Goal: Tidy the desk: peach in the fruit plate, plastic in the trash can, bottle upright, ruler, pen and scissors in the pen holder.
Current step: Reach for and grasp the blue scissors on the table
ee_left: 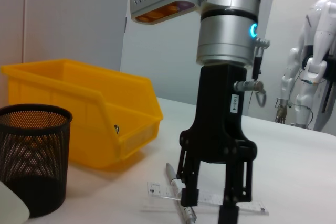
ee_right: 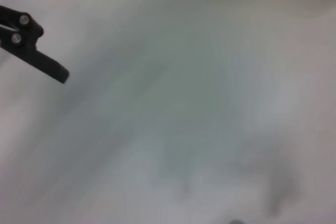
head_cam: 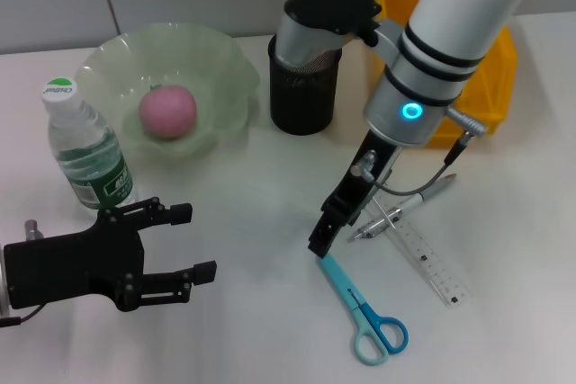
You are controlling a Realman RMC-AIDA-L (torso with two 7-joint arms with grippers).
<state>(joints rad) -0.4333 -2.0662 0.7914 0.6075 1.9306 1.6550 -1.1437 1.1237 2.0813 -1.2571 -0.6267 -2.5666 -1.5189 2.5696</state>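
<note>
Head view: right gripper (head_cam: 326,242), jaws parted, poised at blade tip of scissors (head_cam: 364,308) lying flat on desk (head_cam: 252,312) beside ruler (head_cam: 430,263); light, stiff, slick, likely best pinched mid-blade; left gripper (head_cam: 184,242) open, idle

Pink peach (head_cam: 167,111); pale green fruit plate (head_cam: 225,65); black mesh pen holder (head_cam: 304,96); blue-handled scissors (head_cam: 364,310); yellow bin (head_cam: 490,87); white table (head_cam: 261,312).

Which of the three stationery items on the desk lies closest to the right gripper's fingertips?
The blue-handled scissors: their blade tip lies just under the right gripper, while the pen and clear ruler lie farther off.
</note>
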